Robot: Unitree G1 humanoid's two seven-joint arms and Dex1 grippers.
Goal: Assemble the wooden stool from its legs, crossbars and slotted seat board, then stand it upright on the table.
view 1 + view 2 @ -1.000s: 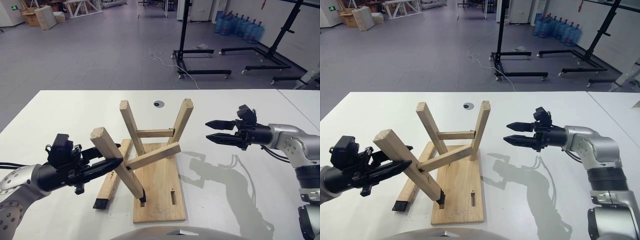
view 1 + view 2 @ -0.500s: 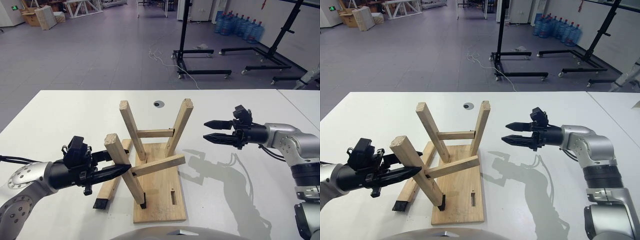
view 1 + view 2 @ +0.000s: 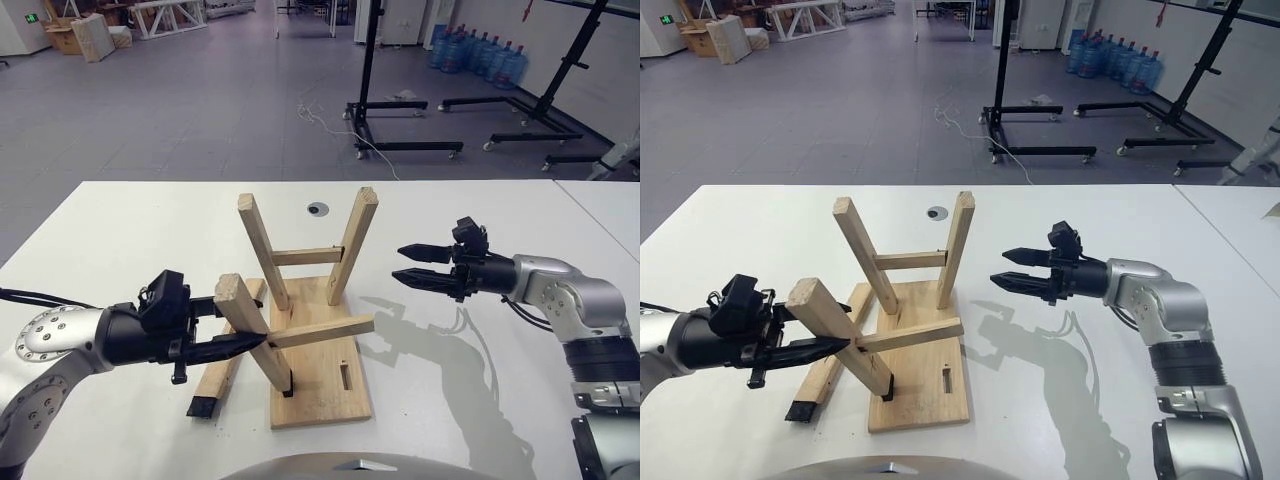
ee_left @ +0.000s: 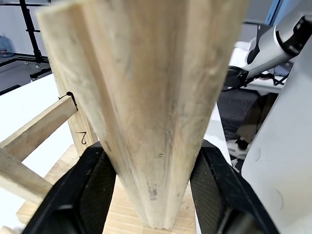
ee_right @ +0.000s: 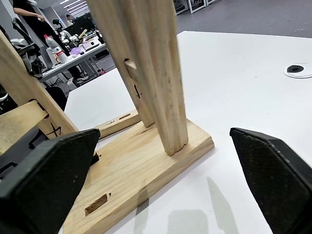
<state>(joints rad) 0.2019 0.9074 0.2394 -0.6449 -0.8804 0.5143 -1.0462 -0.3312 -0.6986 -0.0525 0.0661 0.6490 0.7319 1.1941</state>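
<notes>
Left gripper [image 3: 243, 341] clamps 1 tilted leg [image 3: 238, 302] on the seat board [image 3: 322, 385], right gripper [image 3: 399, 264] gaping; a skewed push could topple the 2 rear legs [image 3: 352, 245].

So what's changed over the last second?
The left gripper, shut on the square pale wooden leg with its crossbar, swung the leg's top in toward the flat wooden seat board, standing it steeper. The open right gripper eased toward the upright leg pair. The loose leg lying on the table stayed put.
</notes>
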